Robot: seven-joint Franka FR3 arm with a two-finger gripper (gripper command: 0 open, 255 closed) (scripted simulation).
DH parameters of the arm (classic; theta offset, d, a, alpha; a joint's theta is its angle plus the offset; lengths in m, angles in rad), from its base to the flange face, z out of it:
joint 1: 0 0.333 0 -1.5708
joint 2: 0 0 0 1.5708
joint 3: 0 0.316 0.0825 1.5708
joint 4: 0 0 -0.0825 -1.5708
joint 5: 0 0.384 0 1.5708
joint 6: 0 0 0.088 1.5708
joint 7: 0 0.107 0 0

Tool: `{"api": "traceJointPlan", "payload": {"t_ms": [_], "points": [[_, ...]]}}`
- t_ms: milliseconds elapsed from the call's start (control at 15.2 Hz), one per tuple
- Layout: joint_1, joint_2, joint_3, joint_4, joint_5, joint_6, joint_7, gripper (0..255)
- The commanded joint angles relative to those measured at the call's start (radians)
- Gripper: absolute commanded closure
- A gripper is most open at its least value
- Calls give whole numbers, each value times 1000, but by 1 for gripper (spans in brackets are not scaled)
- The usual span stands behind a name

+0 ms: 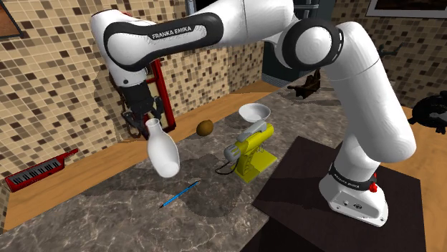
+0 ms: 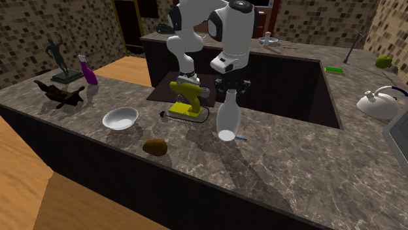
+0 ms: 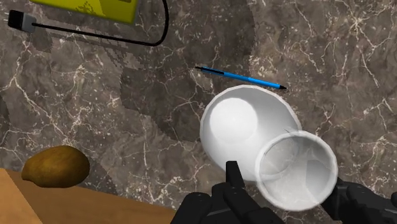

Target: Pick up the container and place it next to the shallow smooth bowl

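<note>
While aloft in the gripper (image 2: 230, 89), one white container (image 2: 227, 119); one bowl (image 2: 120, 118).

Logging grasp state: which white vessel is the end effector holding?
The tall narrow-necked white flask, clasped at its neck by the end effector; the shallow white bowl and the kettle rest on the counter.

Worktop (image 1: 107, 207): dark stone, white-veined, polished sheen. Container (image 1: 163, 152): plain white, smooth, glossy; material unclear. Bowl (image 1: 254, 112): white, smooth, soft shine. Gripper (image 1: 143, 120): matt black. Wall (image 1: 57, 79): small mosaic tiles. Floor (image 1: 86, 172): wood, satin finish.
</note>
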Motion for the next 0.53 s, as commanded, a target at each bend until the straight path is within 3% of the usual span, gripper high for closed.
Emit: {"api": "traceJointPlan", "payload": {"t_ms": [0,462], "points": [[4,4,0,33,-1,-28,0,255],[27,33,-2,179,-7,-143,-1,255]]}}
